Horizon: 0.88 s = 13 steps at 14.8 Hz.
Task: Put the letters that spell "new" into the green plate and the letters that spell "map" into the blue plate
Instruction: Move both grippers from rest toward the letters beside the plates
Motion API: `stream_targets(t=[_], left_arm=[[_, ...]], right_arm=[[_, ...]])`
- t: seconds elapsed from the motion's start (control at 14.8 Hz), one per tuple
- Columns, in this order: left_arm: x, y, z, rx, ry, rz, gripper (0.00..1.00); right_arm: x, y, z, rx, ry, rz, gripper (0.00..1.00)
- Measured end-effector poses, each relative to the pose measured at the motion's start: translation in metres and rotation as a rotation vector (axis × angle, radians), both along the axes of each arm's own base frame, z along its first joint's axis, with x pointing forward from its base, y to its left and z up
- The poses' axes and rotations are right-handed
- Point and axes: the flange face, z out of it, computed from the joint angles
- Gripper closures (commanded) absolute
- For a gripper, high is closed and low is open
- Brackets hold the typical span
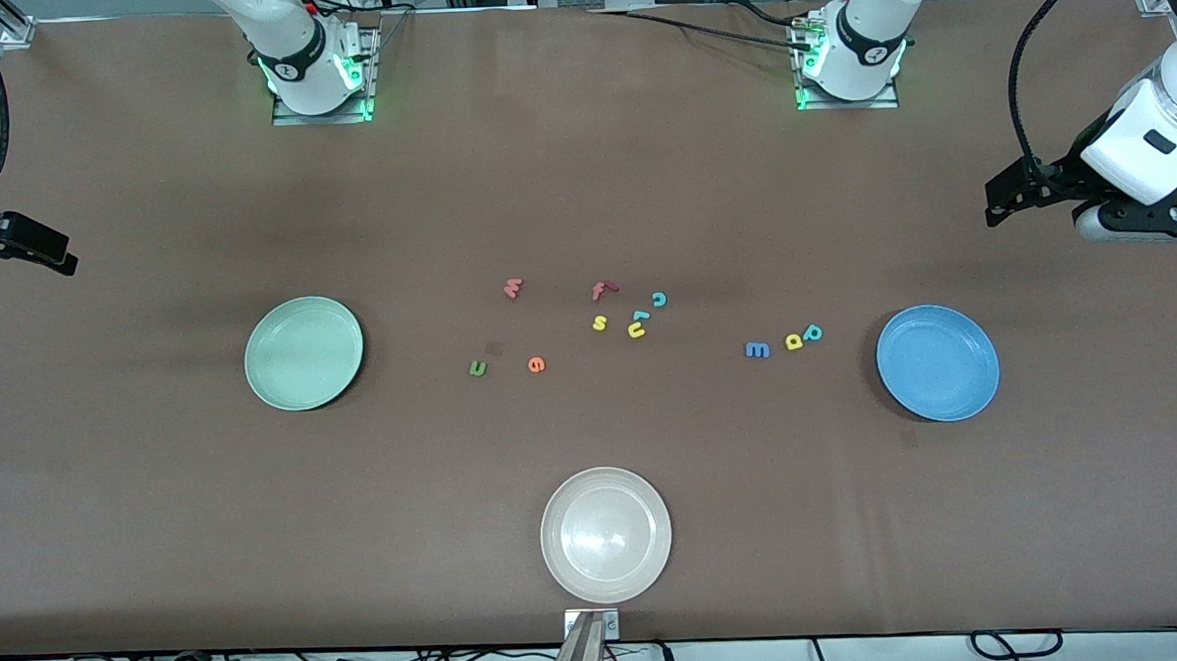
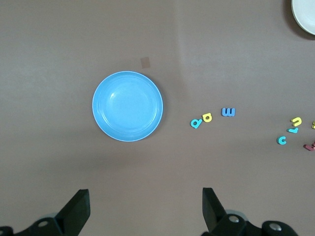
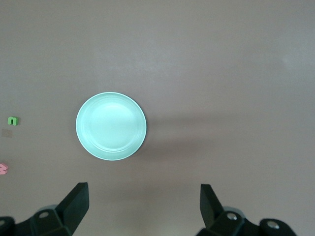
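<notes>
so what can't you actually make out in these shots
- Right pincer: front view, cut off by the frame edge, arm out of frame.
- Pinkish-red w: right wrist view, half cut by the edge.
- Cream-white plate: left wrist view, only a corner shows.
- Left pincer: front view, fingers too dark to separate.

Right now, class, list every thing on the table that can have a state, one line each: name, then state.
green plate: empty
blue plate: empty
cream-white plate: empty
green n, orange e, pinkish-red w: on table, unsorted
blue m, yellow a, teal p: on table, beside blue plate
left gripper: open, empty
right gripper: open, empty
</notes>
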Motion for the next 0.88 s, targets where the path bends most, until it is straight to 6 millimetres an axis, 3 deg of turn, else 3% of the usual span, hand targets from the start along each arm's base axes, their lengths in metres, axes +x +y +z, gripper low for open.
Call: stream_targets(t=[0.54, 0.67, 0.88], left_arm=[[0.000, 0.000, 0.000, 0.000, 0.000, 0.000, 0.00], [0.000, 0.000, 0.000, 0.000, 0.002, 0.000, 0.00], [-0.003, -0.001, -0.006, 0.002, 0.040, -0.003, 0.00]], right_arm=[[0.000, 0.000, -0.009, 0.002, 0.021, 0.000, 0.00], [0.005, 0.014, -0.030, 0.003, 0.060, 0.023, 0.00], [0.026, 0.061, -0.076, -0.008, 0.109, 0.093, 0.00]])
